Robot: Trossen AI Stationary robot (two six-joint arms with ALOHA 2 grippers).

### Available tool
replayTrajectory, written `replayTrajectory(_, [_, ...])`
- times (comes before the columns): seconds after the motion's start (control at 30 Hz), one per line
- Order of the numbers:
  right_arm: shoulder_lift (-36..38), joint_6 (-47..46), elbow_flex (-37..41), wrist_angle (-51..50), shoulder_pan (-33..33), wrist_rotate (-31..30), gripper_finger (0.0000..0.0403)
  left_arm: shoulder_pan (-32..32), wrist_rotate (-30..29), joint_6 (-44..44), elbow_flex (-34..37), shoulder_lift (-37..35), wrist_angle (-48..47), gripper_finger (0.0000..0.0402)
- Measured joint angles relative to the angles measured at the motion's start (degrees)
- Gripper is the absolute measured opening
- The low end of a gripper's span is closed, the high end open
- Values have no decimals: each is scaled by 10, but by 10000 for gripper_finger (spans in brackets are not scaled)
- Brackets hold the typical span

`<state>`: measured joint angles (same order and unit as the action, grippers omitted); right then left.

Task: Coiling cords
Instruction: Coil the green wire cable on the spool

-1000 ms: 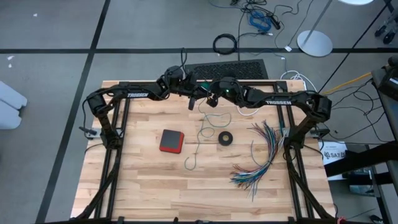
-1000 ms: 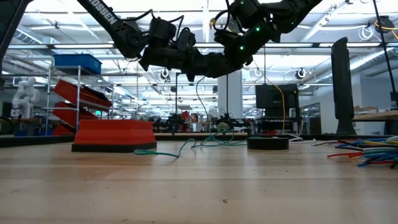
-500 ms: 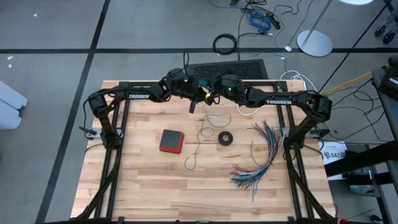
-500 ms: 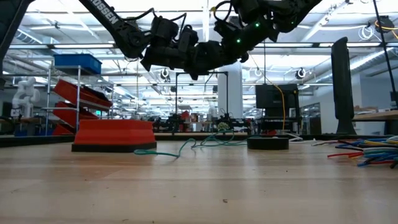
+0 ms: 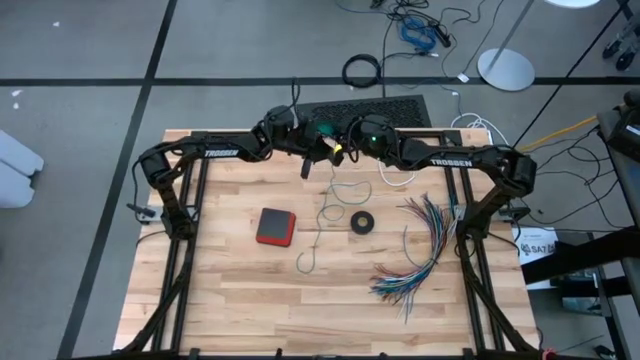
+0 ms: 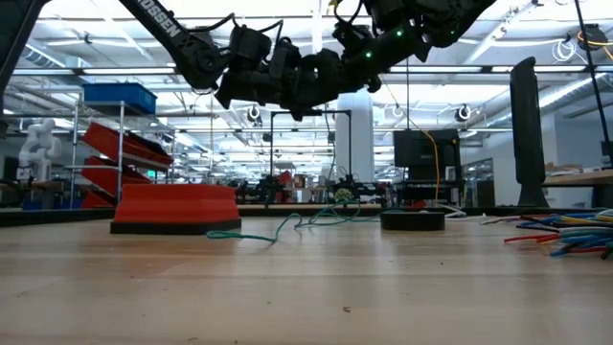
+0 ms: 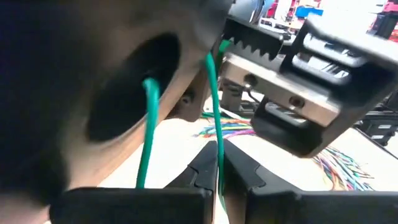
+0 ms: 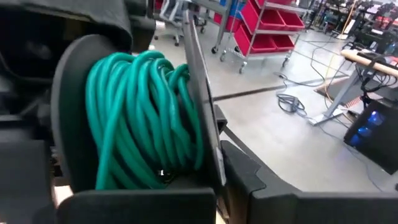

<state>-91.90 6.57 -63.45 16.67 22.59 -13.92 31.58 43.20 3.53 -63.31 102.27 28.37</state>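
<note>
Wooden table (image 5: 200, 290) with loose items spread across its right half.
A red box (image 5: 275, 226) lies near the middle; just right of it the teal cord (image 5: 322, 225) trails over the boards toward a black ring (image 5: 362, 222). A fanned bundle of coloured wires (image 5: 425, 250) covers the right side. A white cord (image 5: 398, 178) appears to rest near the far edge.

Bright even overhead light, soft shadows, ceiling glare, wrist views blurred close-up
</note>
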Motion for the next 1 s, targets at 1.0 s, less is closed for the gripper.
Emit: replayTrajectory(1.0, [18, -121, 0, 99, 26, 145, 0, 18, -1, 61, 0, -44, 5, 21])
